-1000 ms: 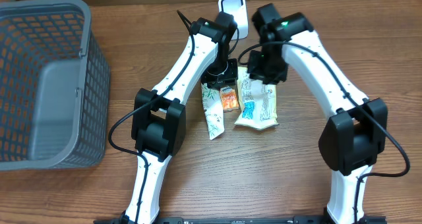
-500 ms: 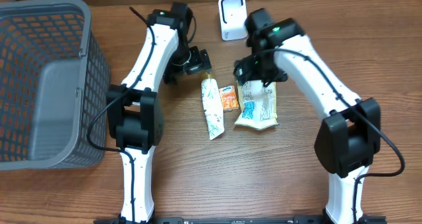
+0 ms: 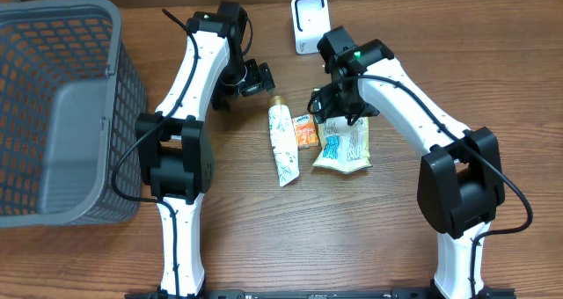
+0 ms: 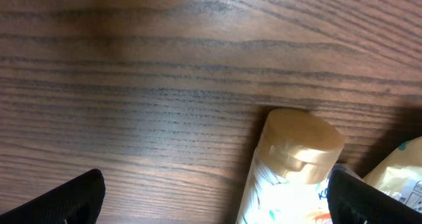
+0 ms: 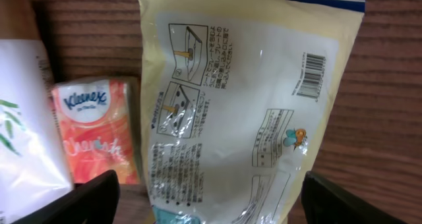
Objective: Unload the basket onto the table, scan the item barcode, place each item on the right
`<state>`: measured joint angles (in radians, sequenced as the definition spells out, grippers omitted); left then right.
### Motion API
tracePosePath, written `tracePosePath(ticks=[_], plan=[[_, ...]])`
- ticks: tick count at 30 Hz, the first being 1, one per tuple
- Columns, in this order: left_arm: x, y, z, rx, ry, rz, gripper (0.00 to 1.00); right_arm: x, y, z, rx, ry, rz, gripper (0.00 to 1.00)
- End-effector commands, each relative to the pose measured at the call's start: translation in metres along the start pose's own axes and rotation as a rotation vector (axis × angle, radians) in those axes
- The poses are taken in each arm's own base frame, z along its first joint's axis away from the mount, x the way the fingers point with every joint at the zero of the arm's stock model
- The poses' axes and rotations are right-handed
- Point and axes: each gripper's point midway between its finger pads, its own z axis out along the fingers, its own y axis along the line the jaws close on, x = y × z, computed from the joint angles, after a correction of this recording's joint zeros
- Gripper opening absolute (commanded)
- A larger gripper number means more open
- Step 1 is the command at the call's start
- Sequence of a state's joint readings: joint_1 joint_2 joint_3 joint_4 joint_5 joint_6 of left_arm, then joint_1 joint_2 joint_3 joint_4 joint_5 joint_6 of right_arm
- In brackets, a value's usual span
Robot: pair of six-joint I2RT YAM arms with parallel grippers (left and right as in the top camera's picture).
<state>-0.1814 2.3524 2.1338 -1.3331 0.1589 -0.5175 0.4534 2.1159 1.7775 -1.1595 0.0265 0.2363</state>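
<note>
One barcode (image 5: 315,76), right wrist view only

Grey plastic mesh basket (image 3: 84,149) standing at the left side, brown wood-grain table (image 3: 334,237) beneath

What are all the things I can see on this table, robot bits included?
basket: one, grey, left end of the table
barcode scanner: one, white, far edge, centre
tube: one, white with gold cap, centre, lying flat
Kleenex tissue pack: one, orange, between tube and pouch
pouch: one, pale yellow, barcode side up, right of the tissue pack
table: one, brown wood
left gripper: one, black, open, near the tube's cap
right gripper: one, black, open, over the pouch
</note>
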Motion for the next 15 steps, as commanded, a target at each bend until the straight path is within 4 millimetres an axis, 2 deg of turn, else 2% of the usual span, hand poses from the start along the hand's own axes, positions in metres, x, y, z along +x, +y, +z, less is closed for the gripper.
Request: tracePosePath(ticks=[1,9,11,15], plan=[[-0.003,0.002,-0.007,-0.001,-0.024,-0.003,1.00,-0.001,0.004,-0.003,0.033,-0.039,-0.023,0.86],[-0.003,0.002,-0.007,-0.001,-0.024,-0.003,1.00,-0.002,0.025,-0.008,0.222,-0.144,-0.140,0.80],[-0.003,0.002,-0.007,-0.001,-0.024,-0.003,1.00,-0.003,0.024,-0.008,0.280,-0.172,-0.118,0.79],[-0.003,0.002,-0.007,-0.001,-0.024,-0.003,1.00,0.005,0.025,0.007,0.294,-0.152,-0.129,0.79]])
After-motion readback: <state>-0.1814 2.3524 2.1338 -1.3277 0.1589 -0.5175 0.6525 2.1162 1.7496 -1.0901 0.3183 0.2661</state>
